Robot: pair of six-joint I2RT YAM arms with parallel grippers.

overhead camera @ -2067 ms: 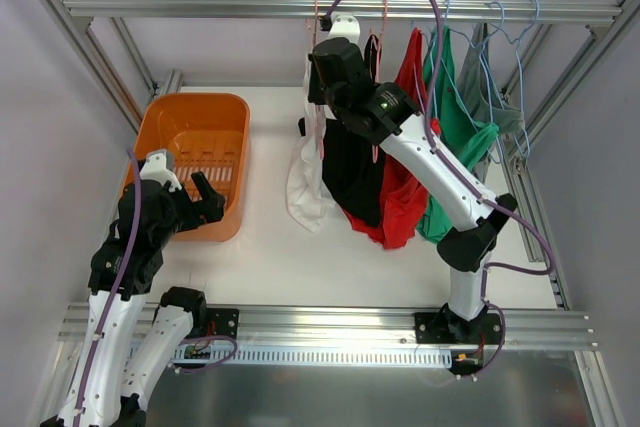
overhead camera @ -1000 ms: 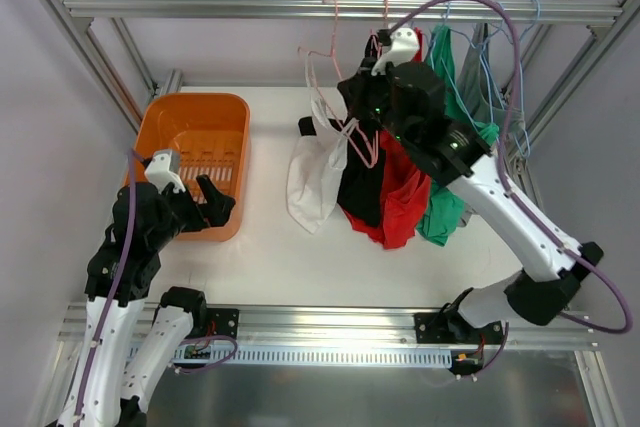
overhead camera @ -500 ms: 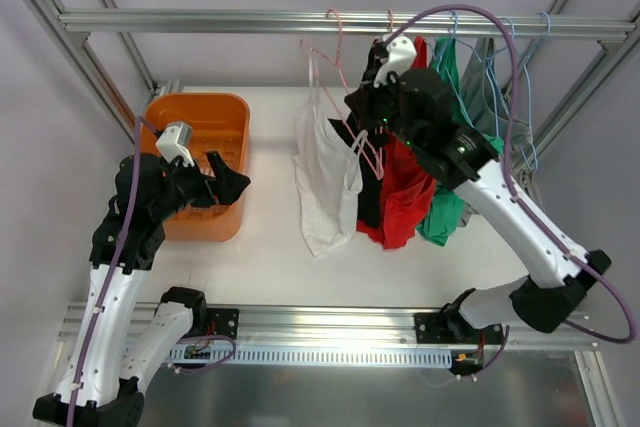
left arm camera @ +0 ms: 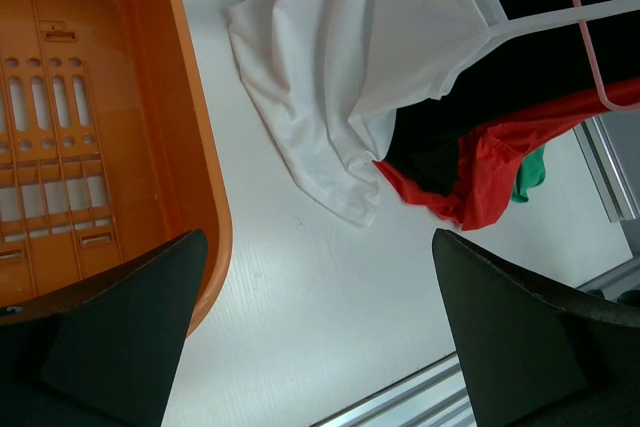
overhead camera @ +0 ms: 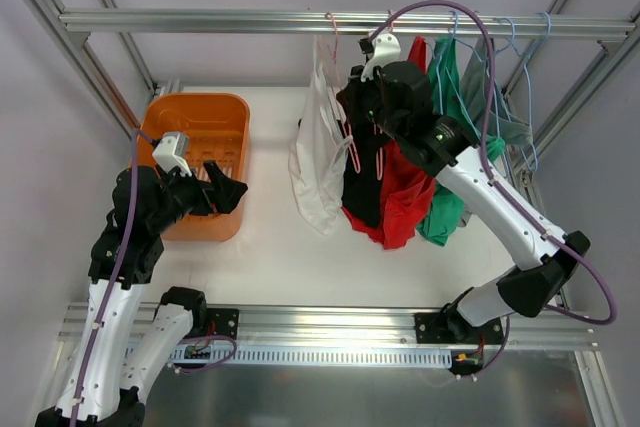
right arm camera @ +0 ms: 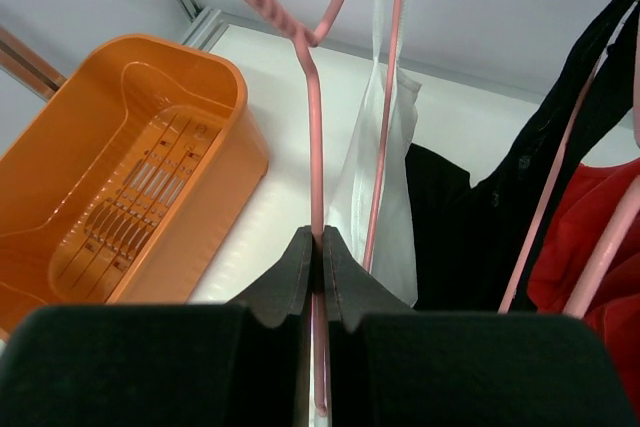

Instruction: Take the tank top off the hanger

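— Progress is looking early. Is the white tank top [overhead camera: 318, 162] coming off?
— Not yet. It is hanging on the pink hanger [right arm camera: 316, 147], just beside the black top [overhead camera: 360, 182], its hem drooping toward the table [overhead camera: 270, 247].
— What are the arms doing?
— The right gripper [right arm camera: 318, 239] is clenching the hanger's wire. The left gripper [overhead camera: 218, 192] is hovering spread wide by the orange basket [overhead camera: 195, 112], grasping nothing. Pulling the garment free is remaining.
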